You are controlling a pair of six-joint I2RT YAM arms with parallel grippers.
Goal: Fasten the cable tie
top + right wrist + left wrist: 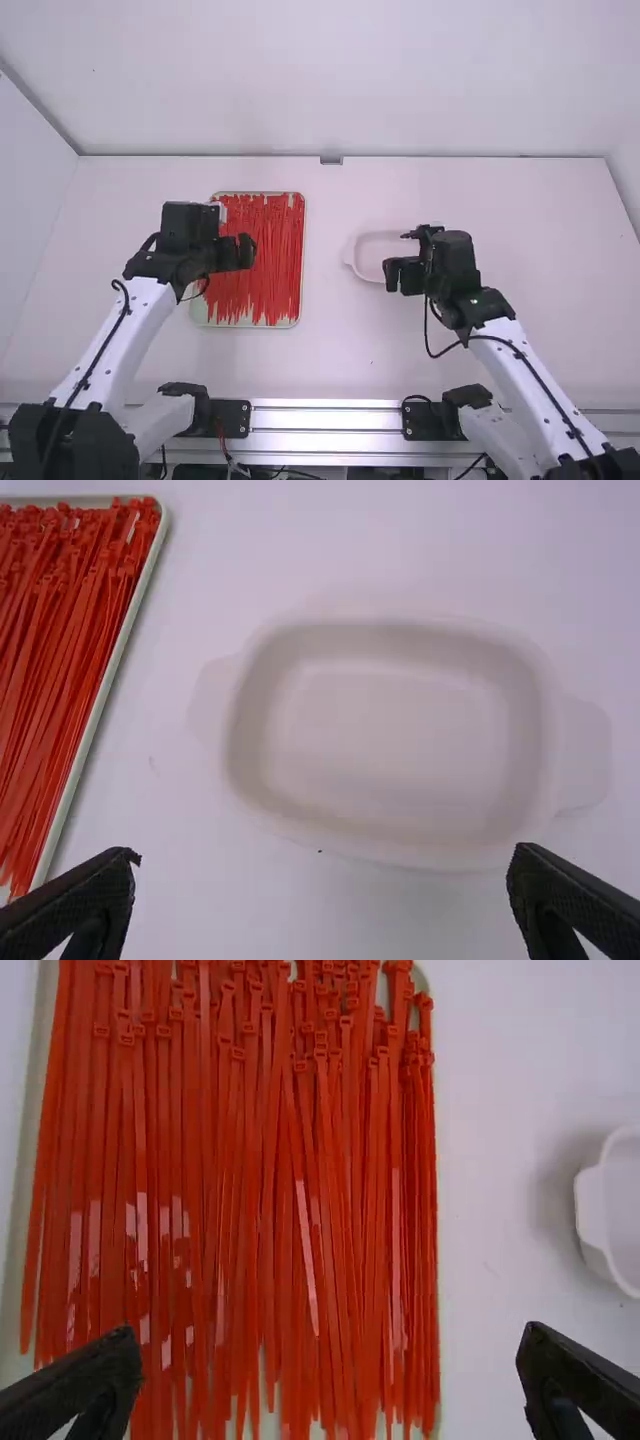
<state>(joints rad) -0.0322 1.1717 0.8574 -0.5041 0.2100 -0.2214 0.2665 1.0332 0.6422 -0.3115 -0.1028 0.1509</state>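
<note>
My left gripper (327, 1345) hangs over the tray (112, 665), which lies on the left half of the table (500, 200), long side running from the near edge toward the far edge. Fingers (80, 1385) are spread wide, and there's nothing between them. Below me is a thick pile of red cable ties (265, 255), laid lengthwise and covering the tray almost rim to rim, their heads toward the far edge. No tie is in my grasp.

Moving right, there's a strip of bare table, then the white dish (390, 730) with its two small handles, sitting near the middle of the table, well apart from the tray. It's empty. My right gripper (322, 865) hovers over the dish's near rim, fingers just as wide, holding nothing.
</note>
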